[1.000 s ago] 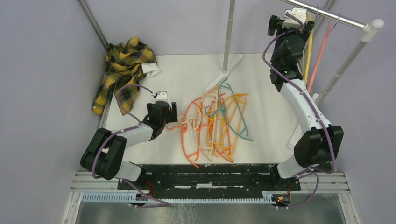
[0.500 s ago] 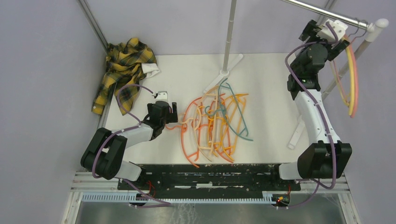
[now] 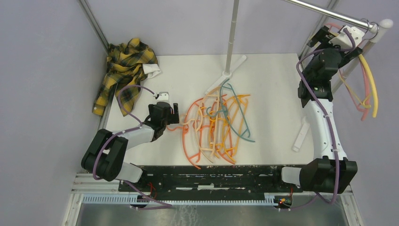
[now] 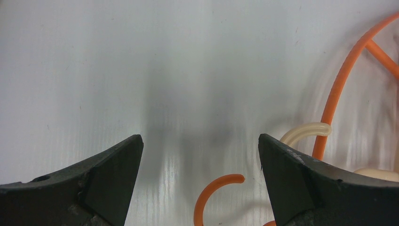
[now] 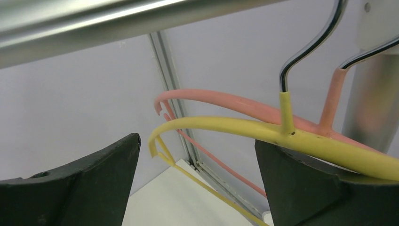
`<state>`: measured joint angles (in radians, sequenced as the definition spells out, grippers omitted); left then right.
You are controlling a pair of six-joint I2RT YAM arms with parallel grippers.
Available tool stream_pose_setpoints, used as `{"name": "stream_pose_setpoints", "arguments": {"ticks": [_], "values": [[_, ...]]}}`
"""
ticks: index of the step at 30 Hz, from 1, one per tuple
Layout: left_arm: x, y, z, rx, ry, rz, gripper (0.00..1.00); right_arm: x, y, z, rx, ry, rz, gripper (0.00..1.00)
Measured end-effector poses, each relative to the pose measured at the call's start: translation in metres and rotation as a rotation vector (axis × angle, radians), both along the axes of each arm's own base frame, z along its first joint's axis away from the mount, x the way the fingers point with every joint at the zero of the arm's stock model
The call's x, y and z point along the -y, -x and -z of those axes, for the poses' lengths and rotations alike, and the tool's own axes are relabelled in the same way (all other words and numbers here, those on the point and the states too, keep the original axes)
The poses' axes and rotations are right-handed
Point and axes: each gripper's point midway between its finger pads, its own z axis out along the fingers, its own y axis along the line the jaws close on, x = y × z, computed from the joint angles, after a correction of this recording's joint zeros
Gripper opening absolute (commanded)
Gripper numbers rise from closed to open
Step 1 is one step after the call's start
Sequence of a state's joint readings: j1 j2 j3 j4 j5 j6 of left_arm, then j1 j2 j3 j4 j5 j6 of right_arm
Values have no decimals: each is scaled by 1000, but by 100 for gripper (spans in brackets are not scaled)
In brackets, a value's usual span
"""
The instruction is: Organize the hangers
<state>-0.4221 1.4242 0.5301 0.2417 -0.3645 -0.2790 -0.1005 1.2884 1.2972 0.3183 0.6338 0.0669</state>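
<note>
Right wrist: right end effector (image 5: 196, 141) spread wide, gripping nothing.

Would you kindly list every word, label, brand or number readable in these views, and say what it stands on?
None: no readable text shows in any view. The thin plastic hangers, the yellow-black plaid shirt and the silver metal rail carry no visible print.

Lilac walls (image 3: 42, 94), white table (image 3: 188, 75)
</note>
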Motion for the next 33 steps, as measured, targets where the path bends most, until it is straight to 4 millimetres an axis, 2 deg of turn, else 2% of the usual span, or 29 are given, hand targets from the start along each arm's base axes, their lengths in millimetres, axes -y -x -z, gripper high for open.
{"name": "stream_pose_setpoints", "arguments": {"ticks": [7, 15, 19, 24, 33], "values": [[0, 0, 0, 0, 0, 0, 99, -19, 6, 4, -50, 4, -121, 100], [0, 0, 0, 0, 0, 0, 99, -42, 34, 9, -94, -24, -247, 100], [0, 0, 0, 0, 0, 0, 99, -58, 39, 18, -147, -26, -337, 100], [0, -1, -3, 9, 4, 0, 99, -87, 35, 38, -249, -32, -505, 100], [0, -1, -4, 12, 5, 0, 99, -161, 24, 43, -334, -6, -843, 98]]}}
